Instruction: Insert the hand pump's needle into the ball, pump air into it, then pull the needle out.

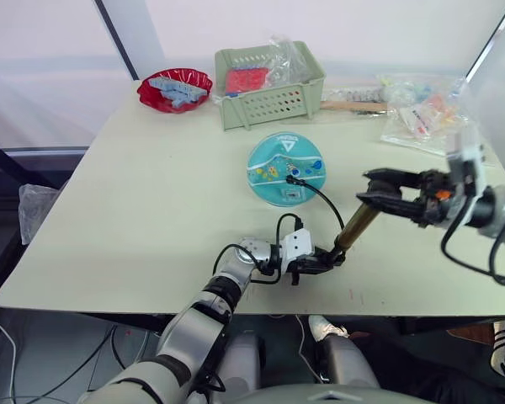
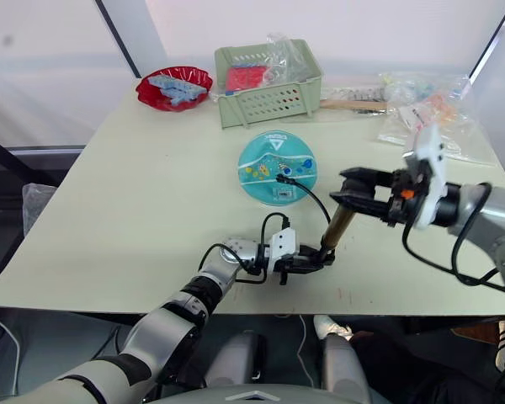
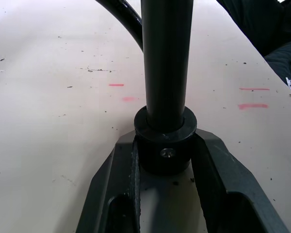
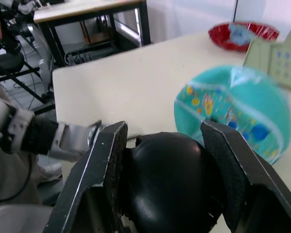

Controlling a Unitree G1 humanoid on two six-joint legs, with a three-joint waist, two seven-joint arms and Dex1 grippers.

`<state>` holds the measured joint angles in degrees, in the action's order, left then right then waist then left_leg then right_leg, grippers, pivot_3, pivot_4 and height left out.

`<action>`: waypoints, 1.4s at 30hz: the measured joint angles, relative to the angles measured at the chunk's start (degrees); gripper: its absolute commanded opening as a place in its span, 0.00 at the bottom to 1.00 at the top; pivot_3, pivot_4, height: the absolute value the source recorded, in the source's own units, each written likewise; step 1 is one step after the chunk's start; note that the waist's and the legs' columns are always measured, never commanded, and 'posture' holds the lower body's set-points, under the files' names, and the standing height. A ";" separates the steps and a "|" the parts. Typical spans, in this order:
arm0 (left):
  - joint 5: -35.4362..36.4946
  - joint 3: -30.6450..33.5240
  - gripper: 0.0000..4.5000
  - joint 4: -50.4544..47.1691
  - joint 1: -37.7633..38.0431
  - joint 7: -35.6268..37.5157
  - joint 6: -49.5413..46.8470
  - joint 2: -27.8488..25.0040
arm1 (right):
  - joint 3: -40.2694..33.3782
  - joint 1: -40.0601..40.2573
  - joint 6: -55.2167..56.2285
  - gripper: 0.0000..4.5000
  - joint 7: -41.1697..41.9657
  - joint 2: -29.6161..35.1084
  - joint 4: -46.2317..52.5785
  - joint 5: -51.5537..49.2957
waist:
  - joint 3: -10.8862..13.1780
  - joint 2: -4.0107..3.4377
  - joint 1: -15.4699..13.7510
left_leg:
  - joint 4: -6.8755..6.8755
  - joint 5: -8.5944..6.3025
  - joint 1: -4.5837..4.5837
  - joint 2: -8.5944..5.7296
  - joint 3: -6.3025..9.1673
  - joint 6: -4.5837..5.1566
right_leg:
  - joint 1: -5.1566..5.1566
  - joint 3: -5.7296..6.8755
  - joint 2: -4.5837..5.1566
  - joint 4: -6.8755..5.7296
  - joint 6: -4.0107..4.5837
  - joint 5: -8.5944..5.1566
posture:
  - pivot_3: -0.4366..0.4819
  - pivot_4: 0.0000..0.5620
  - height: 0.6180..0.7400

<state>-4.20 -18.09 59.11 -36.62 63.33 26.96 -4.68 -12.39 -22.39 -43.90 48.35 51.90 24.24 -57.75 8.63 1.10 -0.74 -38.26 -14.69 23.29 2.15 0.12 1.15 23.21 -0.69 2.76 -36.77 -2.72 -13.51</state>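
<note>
Hand pump [image 1: 356, 225] tilted over the near counter [image 1: 135, 210], long axis from near-left base up to far-right handle. Left gripper [image 1: 313, 263] clamped on the black base cap, right gripper [image 1: 375, 189] closed around the black handle. Flat teal ball [image 1: 285, 169] farther back, hose [image 1: 321, 195] reaching it, needle [image 1: 291, 178] at its surface.

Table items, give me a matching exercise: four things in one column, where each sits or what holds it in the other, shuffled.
Things:
1. ball
2. red bowl
3. pump's handle end
4. pump's base cap

States:
A. clamped in the left gripper
B. far left corner of the table
C. hose plugged into its top
D. clamped in the right gripper

Pairs: 1-C, 2-B, 3-D, 4-A
</note>
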 measured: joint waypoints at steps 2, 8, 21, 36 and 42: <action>0.00 0.04 0.23 0.00 -0.11 0.19 0.00 0.09 | -2.06 -1.24 -1.95 0.43 -0.01 2.15 -0.01 -2.56 | -0.01 -0.01 0.00 | -0.01 0.00 0.13 0.00 0.00 0.00 | 0.11 0.03 0.00 0.00 -0.01 0.01 | 0.48 0.27 0.97; 0.07 0.26 0.23 0.00 -0.15 0.32 0.00 0.15 | -6.20 -4.52 -6.06 0.43 -1.57 5.73 -0.59 -8.21 | -0.02 -0.03 -0.04 | -0.09 0.00 0.36 -0.01 0.01 0.00 | 0.26 0.09 0.00 -0.02 -0.05 0.05 | 0.48 0.27 0.97; -0.05 0.50 0.23 0.14 0.17 0.41 -0.01 -0.01 | -3.93 1.46 -0.25 0.43 -1.34 2.39 1.79 -2.70 | -0.23 0.03 0.12 | -0.10 0.01 0.25 0.00 -0.01 0.01 | 0.23 0.07 -0.04 -0.06 -0.06 0.06 | 0.48 0.27 0.97; -0.74 0.23 0.23 0.43 0.53 -0.61 -0.20 -0.25 | 14.65 10.22 14.60 0.43 -2.06 -9.98 -1.03 19.94 | -0.50 0.28 0.31 | 0.03 0.00 -0.49 0.04 -0.04 0.00 | -0.37 0.02 -0.08 -0.05 -0.02 -0.03 | 0.48 0.27 0.97; -0.71 0.12 0.23 0.40 0.44 -0.61 -0.19 -0.17 | 13.78 9.02 12.74 0.43 -1.02 -10.01 -1.80 19.41 | -0.47 0.27 0.20 | 0.02 0.00 -0.46 0.04 -0.03 0.00 | -0.36 0.00 -0.07 -0.04 0.02 0.00 | 0.48 0.27 0.97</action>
<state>-4.91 -17.96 59.51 -36.18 62.72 26.77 -4.85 1.39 -13.37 -31.16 47.34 41.90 22.44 -38.34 8.17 1.37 -0.54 -38.23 -14.69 22.84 2.18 0.09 1.15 22.84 -0.69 2.70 -36.80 -2.70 -13.51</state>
